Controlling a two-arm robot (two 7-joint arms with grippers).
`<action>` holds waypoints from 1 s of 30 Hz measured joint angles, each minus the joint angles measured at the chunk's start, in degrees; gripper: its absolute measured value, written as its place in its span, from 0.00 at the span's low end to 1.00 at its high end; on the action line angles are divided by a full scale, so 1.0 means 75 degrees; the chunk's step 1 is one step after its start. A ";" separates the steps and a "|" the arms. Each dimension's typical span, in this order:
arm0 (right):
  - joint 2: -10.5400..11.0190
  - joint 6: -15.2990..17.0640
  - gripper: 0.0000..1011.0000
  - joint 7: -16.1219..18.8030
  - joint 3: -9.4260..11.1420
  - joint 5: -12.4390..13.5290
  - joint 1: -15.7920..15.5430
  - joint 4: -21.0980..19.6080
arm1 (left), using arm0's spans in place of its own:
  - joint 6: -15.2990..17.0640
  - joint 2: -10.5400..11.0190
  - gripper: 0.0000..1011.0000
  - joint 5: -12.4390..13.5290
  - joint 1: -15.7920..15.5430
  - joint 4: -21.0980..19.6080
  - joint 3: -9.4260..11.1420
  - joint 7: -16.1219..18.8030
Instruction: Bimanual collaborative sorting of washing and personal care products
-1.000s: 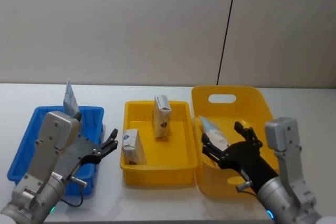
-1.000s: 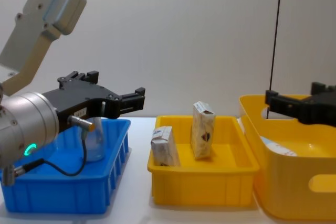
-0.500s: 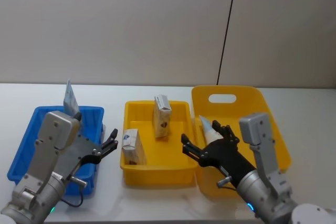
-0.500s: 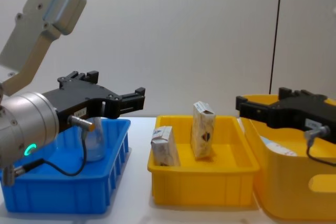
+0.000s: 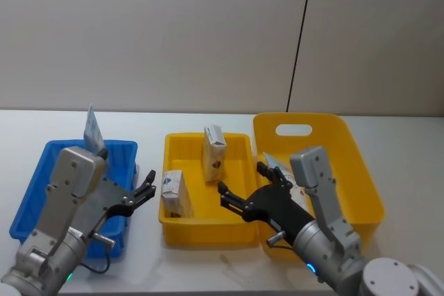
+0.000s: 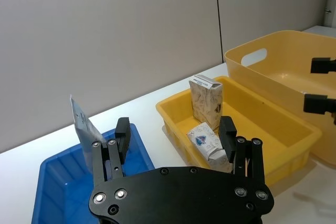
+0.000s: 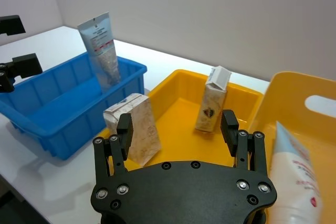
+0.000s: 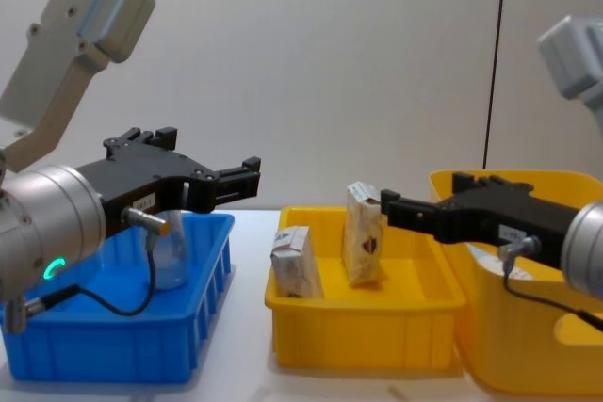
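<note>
- Plain grey wall [image 5: 173, 32] stands behind a white table [image 5: 146, 258] that carries a blue bin [image 5: 31, 195], a shallow yellow tray [image 5: 208, 232] and a deep yellow tub [image 5: 326, 129].
- Your left gripper [image 5: 147, 188] hovers at the blue bin's inner edge, fingers spread wide and holding nothing.
- Your right gripper [image 5: 243, 186] hangs over the tray's tub-side end, just beside the upright carton [image 5: 214, 154], also spread wide and holding nothing.
- A second carton [image 5: 177, 193] leans at the tray's near left corner.
- One tube [image 5: 94, 129] stands crimp-up in the blue bin; another tube [image 7: 294, 182] lies in the tub.
- Expect the cartons to be light and thin-walled, so a hard squeeze would likely dent them. Take them across the narrow faces at mid-height.
- Expect the tubes to be soft and smooth, likely to bulge or slip. Grip near the stiffer cap end or the crimp.
- Each carton shows a dark or blue emblem and the tubes carry pale print, but you cannot read any wording.
</note>
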 joint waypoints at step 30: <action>-0.0536 -0.0516 0.99 0.0356 -0.0394 -0.0439 0.0712 0.1400 | 0.0001 0.0000 0.99 0.0000 0.0000 0.0001 0.0000 0.0000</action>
